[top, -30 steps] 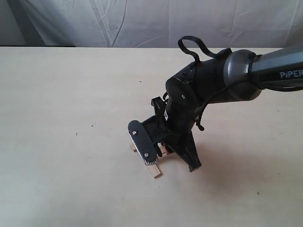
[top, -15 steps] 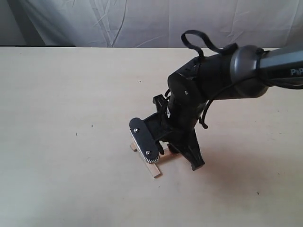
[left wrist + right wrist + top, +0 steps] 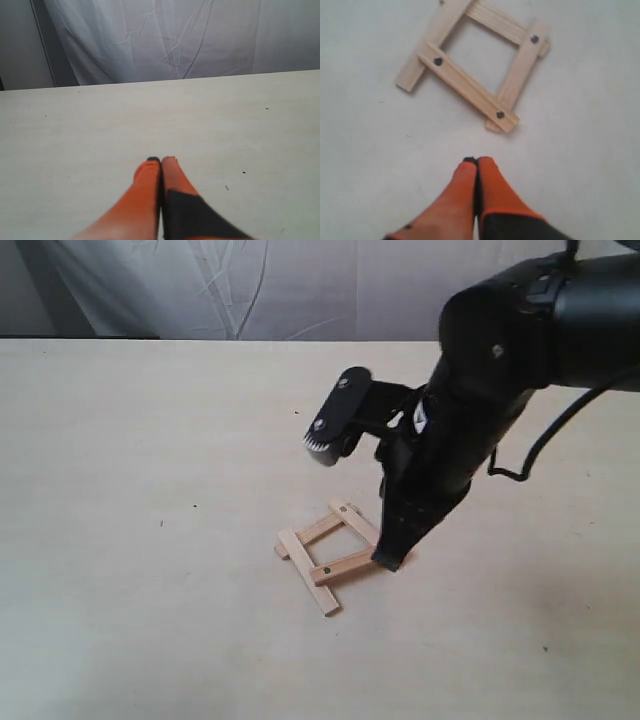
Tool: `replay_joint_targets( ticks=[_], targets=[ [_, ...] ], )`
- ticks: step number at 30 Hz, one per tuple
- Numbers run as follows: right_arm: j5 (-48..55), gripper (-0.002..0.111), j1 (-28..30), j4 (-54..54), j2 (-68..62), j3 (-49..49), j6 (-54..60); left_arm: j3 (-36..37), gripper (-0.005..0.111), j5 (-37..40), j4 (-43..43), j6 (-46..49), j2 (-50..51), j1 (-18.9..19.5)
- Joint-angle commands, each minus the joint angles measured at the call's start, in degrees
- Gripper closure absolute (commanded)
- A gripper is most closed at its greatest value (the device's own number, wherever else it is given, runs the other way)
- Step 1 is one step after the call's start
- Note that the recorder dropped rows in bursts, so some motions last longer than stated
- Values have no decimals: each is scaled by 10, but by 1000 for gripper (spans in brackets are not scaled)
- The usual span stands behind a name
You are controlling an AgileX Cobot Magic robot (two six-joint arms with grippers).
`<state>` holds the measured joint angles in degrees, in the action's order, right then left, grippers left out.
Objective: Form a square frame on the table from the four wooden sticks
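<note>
The left end effector (image 3: 161, 160) is seen with its fingers pressed together on nothing, over bare worktop (image 3: 75, 125). Near the middle of the worktop, the four wooden sticks (image 3: 467, 87) are laid overlapped at the corners as a square frame (image 3: 308, 572), with some ends overhanging. The sticks are judged light, stiff and thin, easily slid by a nudge. Whether the dark dots at the corners fasten anything cannot be told. A stick is best pinched across its narrow width at an overhanging end. The right end effector (image 3: 477, 161) is closed and empty, raised well above the worktop.
</note>
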<state>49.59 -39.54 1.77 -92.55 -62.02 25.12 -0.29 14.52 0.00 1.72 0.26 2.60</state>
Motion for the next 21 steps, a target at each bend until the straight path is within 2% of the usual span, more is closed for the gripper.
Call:
replay_joint_targets(
  ticks=[1,4,7,14,21],
  targets=[
    [-25,108,92,39,72,60,-86,3,107,-8,0,-3,-3,2],
    [-28,108,144,62,130,113,-94,3,107,-8,0,-3,-3,2],
    [-52,108,167,63,199,161,-108,3,107,-8,0,-3,-3,2],
    [-198,108,168,88,378,274,-118,3,107,-8,0,-3,-3,2],
    [-201,108,168,92,489,288,-118,3,107,-8,0,-3,-3,2]
  ],
)
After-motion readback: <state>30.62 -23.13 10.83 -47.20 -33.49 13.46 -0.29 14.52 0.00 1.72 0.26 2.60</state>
